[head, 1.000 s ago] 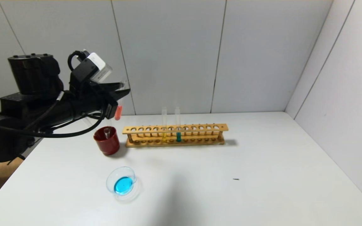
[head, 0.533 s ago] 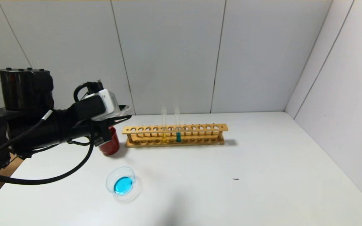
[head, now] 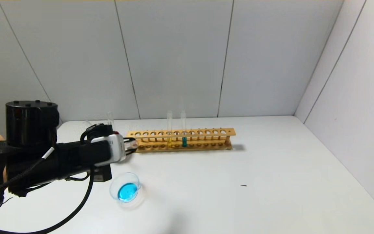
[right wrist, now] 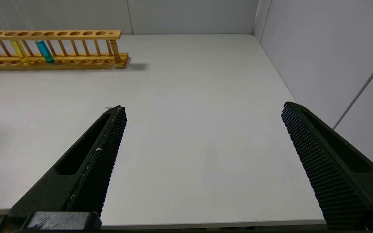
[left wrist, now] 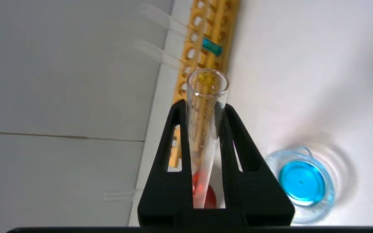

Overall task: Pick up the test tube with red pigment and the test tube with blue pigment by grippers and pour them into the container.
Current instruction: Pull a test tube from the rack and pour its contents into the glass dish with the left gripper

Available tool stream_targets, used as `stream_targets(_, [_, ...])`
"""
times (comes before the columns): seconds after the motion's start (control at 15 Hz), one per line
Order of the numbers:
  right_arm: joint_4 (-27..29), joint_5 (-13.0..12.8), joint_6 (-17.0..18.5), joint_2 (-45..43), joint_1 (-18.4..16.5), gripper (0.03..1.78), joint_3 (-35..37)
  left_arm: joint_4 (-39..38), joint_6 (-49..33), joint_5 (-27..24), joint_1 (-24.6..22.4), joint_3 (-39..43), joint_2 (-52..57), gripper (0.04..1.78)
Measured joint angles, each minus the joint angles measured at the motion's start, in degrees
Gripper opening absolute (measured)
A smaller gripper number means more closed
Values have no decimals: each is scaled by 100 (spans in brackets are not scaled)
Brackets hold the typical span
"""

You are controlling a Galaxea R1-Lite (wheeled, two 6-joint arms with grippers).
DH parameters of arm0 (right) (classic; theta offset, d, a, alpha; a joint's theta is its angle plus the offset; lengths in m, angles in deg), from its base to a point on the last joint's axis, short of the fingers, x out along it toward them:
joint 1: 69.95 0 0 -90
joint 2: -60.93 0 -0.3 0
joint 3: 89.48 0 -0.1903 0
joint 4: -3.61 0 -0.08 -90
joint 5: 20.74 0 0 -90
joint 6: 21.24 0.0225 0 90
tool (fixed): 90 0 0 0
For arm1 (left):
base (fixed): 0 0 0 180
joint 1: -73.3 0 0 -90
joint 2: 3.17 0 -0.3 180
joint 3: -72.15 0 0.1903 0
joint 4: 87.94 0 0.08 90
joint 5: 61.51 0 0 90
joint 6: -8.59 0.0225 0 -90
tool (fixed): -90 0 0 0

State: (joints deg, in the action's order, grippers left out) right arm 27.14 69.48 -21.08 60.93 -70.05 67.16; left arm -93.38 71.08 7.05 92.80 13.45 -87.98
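Your left gripper point(left wrist: 206, 106) was clamped on the test tube with red pigment point(left wrist: 204, 136), one finger point(left wrist: 170, 168) on each side of the glass. The tube lay roughly level in the head view, its open mouth pointing toward the wooden rack point(head: 182, 139). Orange-red liquid sat pooled at the closed end, back between the fingers near the gripper's base.

In the head view that gripper point(head: 130, 145) was well above the white table point(head: 239, 195), beside the left end of the rack and behind the container point(head: 126, 191). It was not above the dish. The container was on the table near the left front, with a blue pool in it point(left wrist: 301, 183).

The rack held only a yellow tube point(head: 169, 128) and the test tube point(head: 183, 130) with blue pigment, side by side and upright. Another clear tube point(head: 110, 118) stuck up behind the left gripper; its lower end was hidden.

Your right gripper point(right wrist: 202, 110) was spread wide with nothing between its fingers, well above the table on the right side, well apart from the rack point(right wrist: 49, 48).
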Motion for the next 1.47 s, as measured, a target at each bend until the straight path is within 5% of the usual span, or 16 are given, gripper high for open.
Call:
stream_targets(0.33, [2,2,2,0,0,175,0,-995,74,-35,-18,898,48,30])
stream_targets(0.67, [0,2,2,0,0,175,0,-1148,204,-168,-302,1262,66,30])
stream_targets(1.0, [2,2,2,0,0,175,0,-1182,1198,-936,-1307,1425,-69,30])
stream_targets(1.47, [2,2,2,0,0,175,0,-1176,2271,-1218,-1417,1296,-535,30])
